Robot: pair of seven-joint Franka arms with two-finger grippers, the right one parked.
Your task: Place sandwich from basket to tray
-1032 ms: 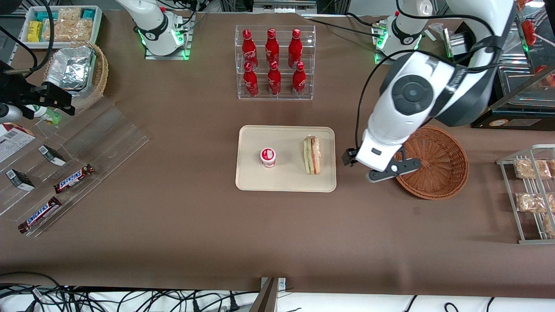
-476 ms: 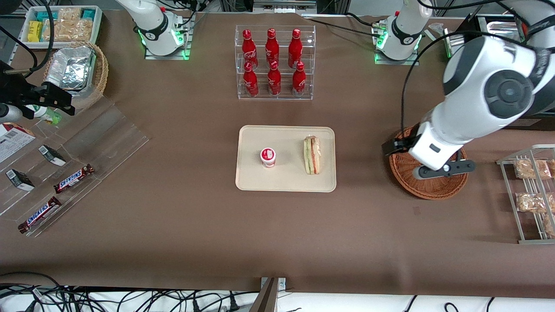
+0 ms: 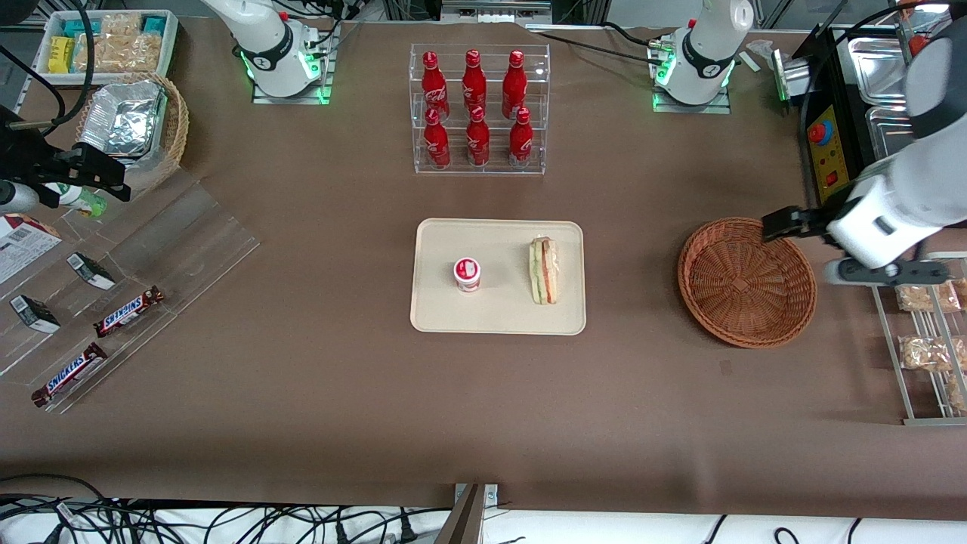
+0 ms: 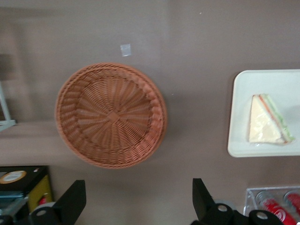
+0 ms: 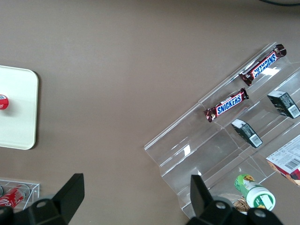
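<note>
The sandwich (image 3: 544, 270), a pale wedge with red and green layers, lies on the cream tray (image 3: 423, 321), toward the edge nearest the basket. The left wrist view shows the sandwich (image 4: 269, 121) on the tray (image 4: 241, 112) too. The reddish-brown wicker basket (image 3: 746, 281) stands beside the tray with nothing in it, its whole inside (image 4: 110, 115) showing. My left gripper (image 3: 884, 272) hangs above the table beside the basket, toward the working arm's end. It is open (image 4: 138, 187), holding nothing.
A red-and-white cup (image 3: 467, 273) stands on the tray. A clear rack of red bottles (image 3: 478, 109) is farther from the camera. A wire rack of snack packets (image 3: 925, 340) and a black control box (image 3: 823, 151) flank the gripper. Chocolate bars (image 3: 128, 311) lie at the parked arm's end.
My left arm has swung from the gap between tray and basket, over the basket, toward the working arm's end of the table. The sandwich has stayed on the tray.
</note>
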